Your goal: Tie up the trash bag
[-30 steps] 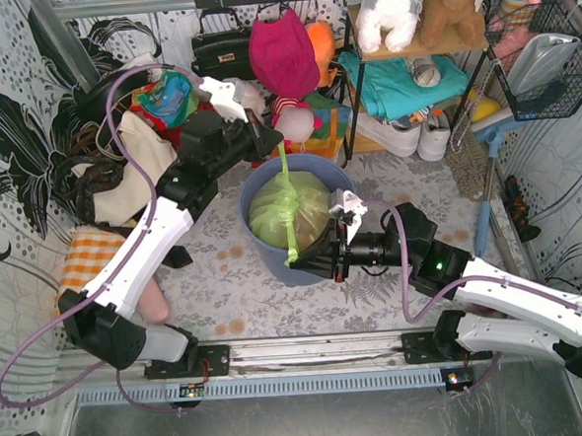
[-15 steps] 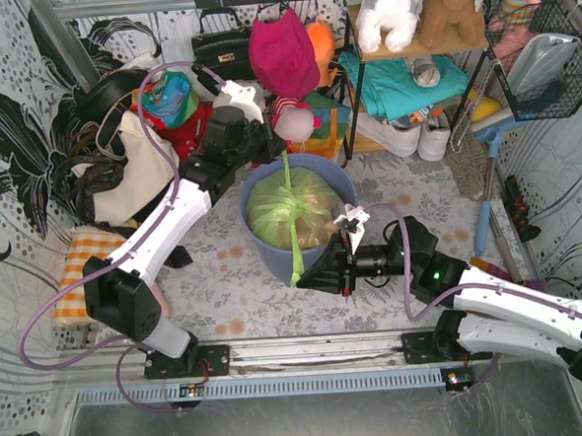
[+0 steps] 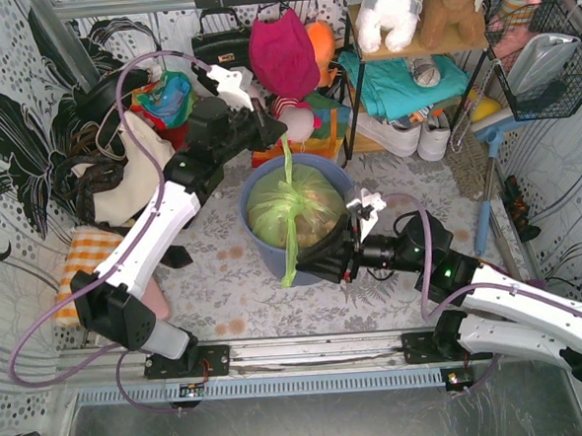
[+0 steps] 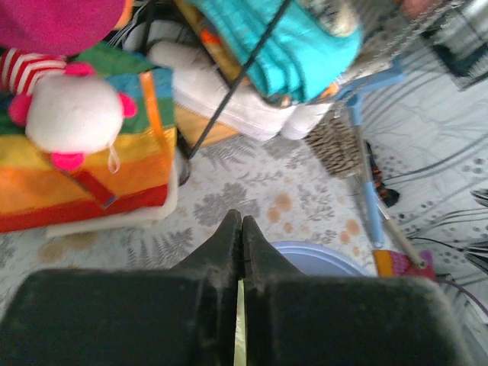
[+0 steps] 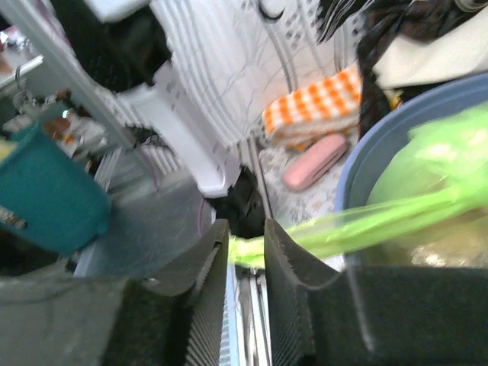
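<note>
The light-green trash bag (image 3: 295, 210) sits in the blue-grey bin (image 3: 263, 247), brown paper showing through. Its neck is drawn into two thin strands. My left gripper (image 3: 280, 133) is above the bin's far rim, shut on the upper strand; a green sliver (image 4: 239, 313) shows between the closed left-gripper fingers (image 4: 242, 221). My right gripper (image 3: 304, 269) is at the bin's near side. In the right wrist view its jaws (image 5: 245, 229) stand slightly apart, and the lower strand (image 5: 366, 221) crosses one finger with its end lying in the gap.
A black wire shelf (image 3: 357, 85) with soft toys, clothes and white shoes (image 3: 405, 137) stands behind right. A rainbow bag (image 4: 84, 175) and handbags crowd the back left. An orange checked cloth (image 3: 86, 260) and a pink case (image 5: 314, 162) lie left. A blue broom handle (image 3: 486, 201) lies right.
My left gripper has barely moved and still holds the upper strand above the bin's far rim. My right gripper has hardly moved at the bin's front, and the lower strand's end is still left of it.
</note>
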